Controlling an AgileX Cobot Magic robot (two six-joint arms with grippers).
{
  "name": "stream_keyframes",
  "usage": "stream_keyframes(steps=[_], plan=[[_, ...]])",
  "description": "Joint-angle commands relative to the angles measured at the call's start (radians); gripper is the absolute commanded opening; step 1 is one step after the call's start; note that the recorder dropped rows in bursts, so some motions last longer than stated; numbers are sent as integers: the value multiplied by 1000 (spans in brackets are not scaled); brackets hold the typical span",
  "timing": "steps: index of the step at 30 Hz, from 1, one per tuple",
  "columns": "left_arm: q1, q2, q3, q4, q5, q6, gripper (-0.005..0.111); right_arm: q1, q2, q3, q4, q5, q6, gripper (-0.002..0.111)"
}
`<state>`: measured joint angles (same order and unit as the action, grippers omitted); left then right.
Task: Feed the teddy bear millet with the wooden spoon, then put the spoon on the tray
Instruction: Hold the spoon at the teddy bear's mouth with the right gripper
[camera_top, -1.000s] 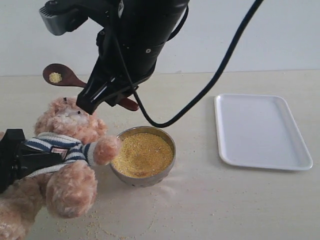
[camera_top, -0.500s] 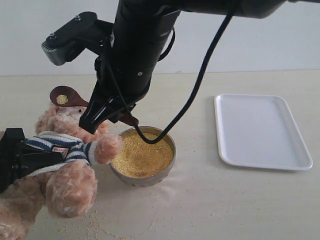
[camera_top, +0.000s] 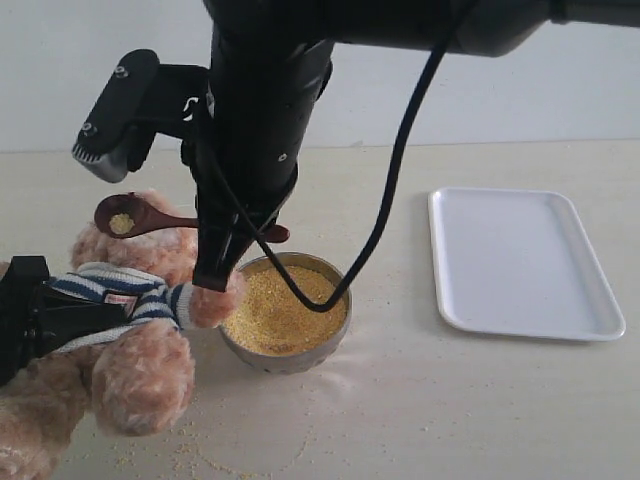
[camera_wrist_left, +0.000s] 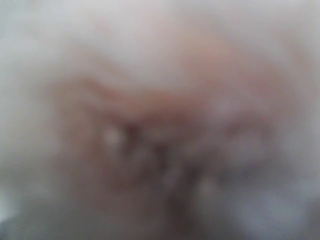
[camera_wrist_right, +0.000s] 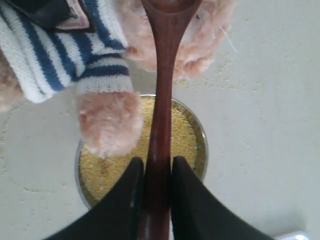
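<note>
Nearest, the teddy bear (camera_top: 130, 350) sits at 9 o'clock of the metal bowl (camera_top: 290, 360), one paw over its rim. The left hand (camera_top: 40, 320) presses against the bear's striped side; its wrist view is only blurred fur, so I cannot tell whether it grips. The right hand (camera_wrist_right: 157, 167) is clamped on the handle of the wooden spoon (camera_top: 165, 220), whose scoop sits at 10 o'clock of the bowl, right at the bear's face, carrying a small heap of grain. To feed well, I judge the spoon should be held level and eased to the muzzle without tipping. The bowl holds a full mound of millet (camera_top: 285, 310), with stray grains on the desk (camera_top: 400, 420). The tray (camera_top: 525, 262), at 3 o'clock, holds nothing.
</note>
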<state>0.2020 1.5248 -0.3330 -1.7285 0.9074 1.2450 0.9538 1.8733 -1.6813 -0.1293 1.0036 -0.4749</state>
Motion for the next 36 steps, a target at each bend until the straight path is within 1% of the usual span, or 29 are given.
stream_keyframes(steps=[1, 5, 10, 17, 27, 36], plan=[[-4, 0, 0, -16, 29, 0, 5, 48, 3, -6, -186, -40, 61, 0], [-4, 0, 0, -16, 32, 0, 5, 83, 3, -6, -322, -52, 92, 0], [-4, 0, 0, -16, 32, 4, 5, 108, 3, -6, -400, -42, 103, 0], [-4, 0, 0, -16, 32, 4, 5, 135, 22, -6, -515, 68, 107, 0], [-4, 0, 0, -16, 32, 4, 5, 162, 23, -6, -532, 7, 160, 0], [-4, 0, 0, -16, 32, 4, 5, 162, 23, -6, -577, 14, 150, 0]])
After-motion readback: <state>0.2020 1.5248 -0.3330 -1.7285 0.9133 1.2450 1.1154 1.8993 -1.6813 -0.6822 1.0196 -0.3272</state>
